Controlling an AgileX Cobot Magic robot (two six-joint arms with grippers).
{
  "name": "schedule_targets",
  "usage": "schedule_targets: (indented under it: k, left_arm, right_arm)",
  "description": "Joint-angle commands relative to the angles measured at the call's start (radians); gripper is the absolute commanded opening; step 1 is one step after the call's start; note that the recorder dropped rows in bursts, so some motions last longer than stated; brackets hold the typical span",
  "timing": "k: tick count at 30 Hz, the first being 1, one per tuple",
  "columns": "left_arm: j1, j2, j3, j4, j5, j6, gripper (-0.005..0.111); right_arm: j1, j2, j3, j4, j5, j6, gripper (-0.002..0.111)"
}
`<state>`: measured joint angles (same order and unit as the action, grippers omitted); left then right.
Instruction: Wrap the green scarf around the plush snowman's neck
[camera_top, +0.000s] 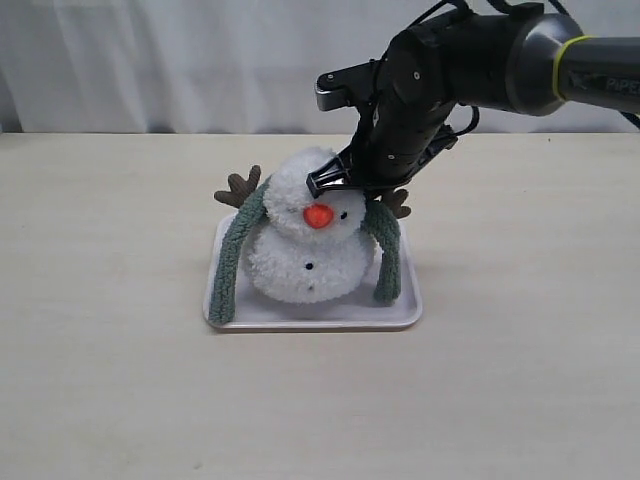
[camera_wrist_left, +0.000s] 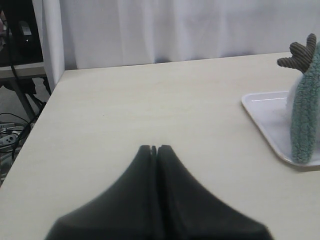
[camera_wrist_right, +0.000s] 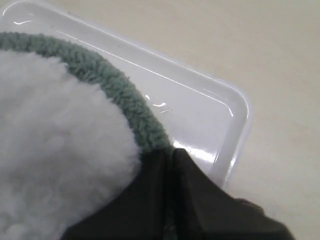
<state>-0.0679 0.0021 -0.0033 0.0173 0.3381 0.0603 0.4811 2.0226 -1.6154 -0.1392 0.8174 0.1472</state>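
Right wrist view: right gripper (camera_wrist_right: 169, 152) pinched together, seemingly on the scarf (camera_wrist_right: 117, 92) by the snowman (camera_wrist_right: 55, 145); next, draw that end across the neck (camera_top: 292, 232); left gripper (camera_wrist_left: 154, 148) closed, empty.

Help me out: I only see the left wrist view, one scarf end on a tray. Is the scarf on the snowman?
Observer: Yes. The green scarf drapes behind the head of the plush snowman, an end hanging down each side onto the tray.
Reviewer: And the right gripper?
Observer: The right gripper is shut beside the snowman's head, apparently pinching the scarf.
Reviewer: Crossed in front?
Observer: No, the ends hang apart, uncrossed.
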Motion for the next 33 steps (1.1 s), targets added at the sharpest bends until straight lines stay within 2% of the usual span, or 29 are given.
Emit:
schedule_targets:
  k: [1,16,25,33]
  left_arm:
    - [0.004,-0.002,0.003,0.0,-0.012,0.002,0.0]
    - [0.004,-0.002,0.003,0.0,-0.012,0.002,0.0]
    - [0.004,-0.002,0.003,0.0,-0.012,0.002,0.0]
    - [0.004,-0.002,0.003,0.0,-0.012,0.002,0.0]
  right_arm:
    - [-0.002,-0.014,0.006,0.01,0.02,-0.009,0.004]
    - [-0.002,-0.077,0.007,0.037,0.157,-0.044,0.004]
    - [-0.002,-0.077,0.124,0.027,-0.008,-0.046,0.004]
    - [-0.002,-0.088,0.143,0.028,0.0,-0.058,0.004]
